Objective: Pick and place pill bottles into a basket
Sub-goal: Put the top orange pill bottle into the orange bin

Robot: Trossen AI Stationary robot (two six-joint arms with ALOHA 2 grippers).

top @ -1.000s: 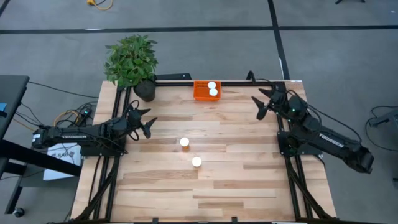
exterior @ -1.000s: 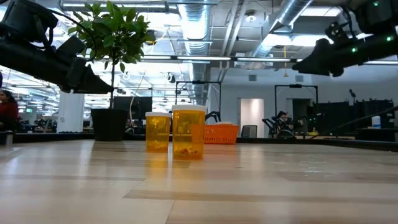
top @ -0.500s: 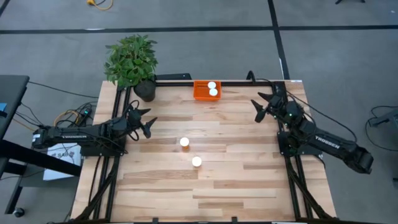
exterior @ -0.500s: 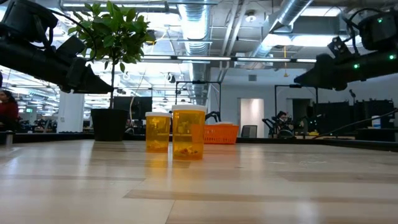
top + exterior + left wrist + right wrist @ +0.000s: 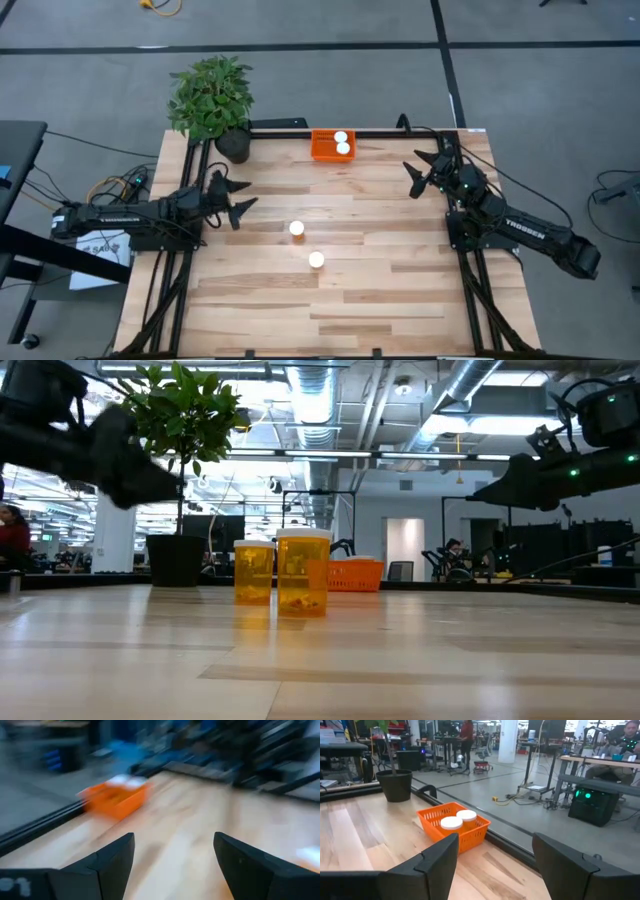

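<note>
Two pill bottles with white caps stand upright on the table's middle, one (image 5: 297, 229) a little farther than the other (image 5: 316, 260); in the low view they show as orange bodies (image 5: 254, 571) (image 5: 303, 572). Two more bottles (image 5: 342, 142) stand in the orange basket (image 5: 322, 149) at the table's far edge, also in the right wrist view (image 5: 452, 823). My left gripper (image 5: 240, 200) is open and empty above the table's left part, left of the standing bottles. My right gripper (image 5: 419, 172) is open and empty above the table's right part, right of the basket.
A potted plant (image 5: 213, 100) in a dark pot stands at the table's far left corner. The table's black frame rail (image 5: 280, 127) runs along the far edge behind the basket. Bare wood lies on the near half of the table (image 5: 330, 310).
My left gripper has gone a little toward the table's near edge, staying open; its wrist view is blurred. My right gripper has come down a little and toward the table's near edge, staying open. The bottles and basket stay where they were.
</note>
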